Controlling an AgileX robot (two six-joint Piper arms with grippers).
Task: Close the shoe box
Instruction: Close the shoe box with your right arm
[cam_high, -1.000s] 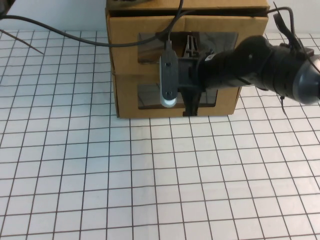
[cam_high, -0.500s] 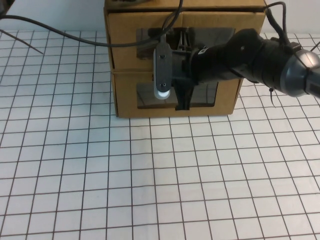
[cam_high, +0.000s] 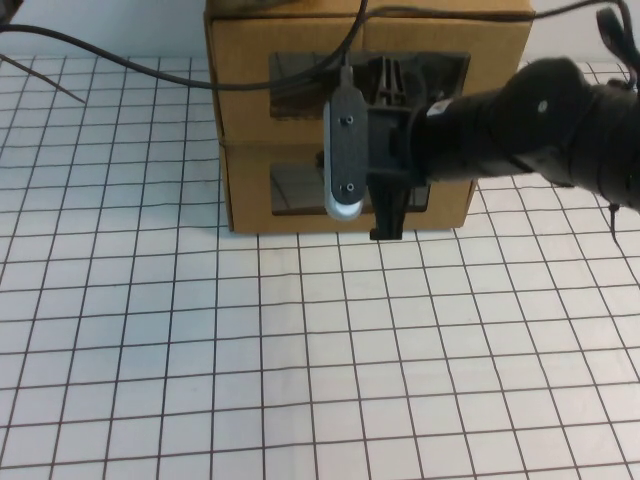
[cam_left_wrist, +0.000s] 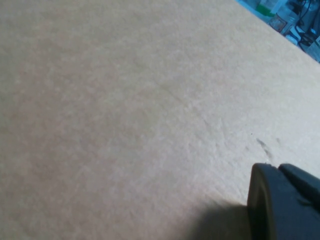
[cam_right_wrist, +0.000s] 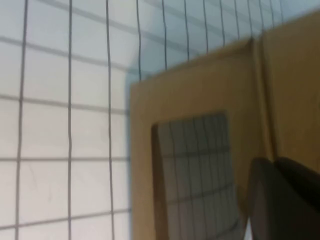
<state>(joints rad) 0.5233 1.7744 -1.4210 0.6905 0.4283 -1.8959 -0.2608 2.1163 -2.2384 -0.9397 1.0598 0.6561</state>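
Observation:
Two brown cardboard drawer boxes are stacked at the table's far middle. The upper one is the shoe box (cam_high: 250, 100); its front sits flush with the lower box (cam_high: 246, 190). Its white tab handle is hidden behind my right gripper (cam_high: 388, 150). That gripper comes in from the right and hovers close in front of both windows, fingers together and empty. The right wrist view shows the right gripper (cam_right_wrist: 280, 200) by the lower box's window (cam_right_wrist: 195, 165). My left gripper (cam_left_wrist: 282, 200) is out of the high view, shut, just over bare cardboard (cam_left_wrist: 125, 110).
The white gridded table (cam_high: 300, 350) spreads in front of the boxes and to both sides. A black cable (cam_high: 130, 68) runs from the far left across the front of the boxes and up out of the high view. The bulky right arm (cam_high: 540, 120) covers the boxes' right part.
The shoe box's drawer front stuck out beyond the lower box a second ago; it is now pushed in flush. The right gripper pressed in, then drew back a little toward me.

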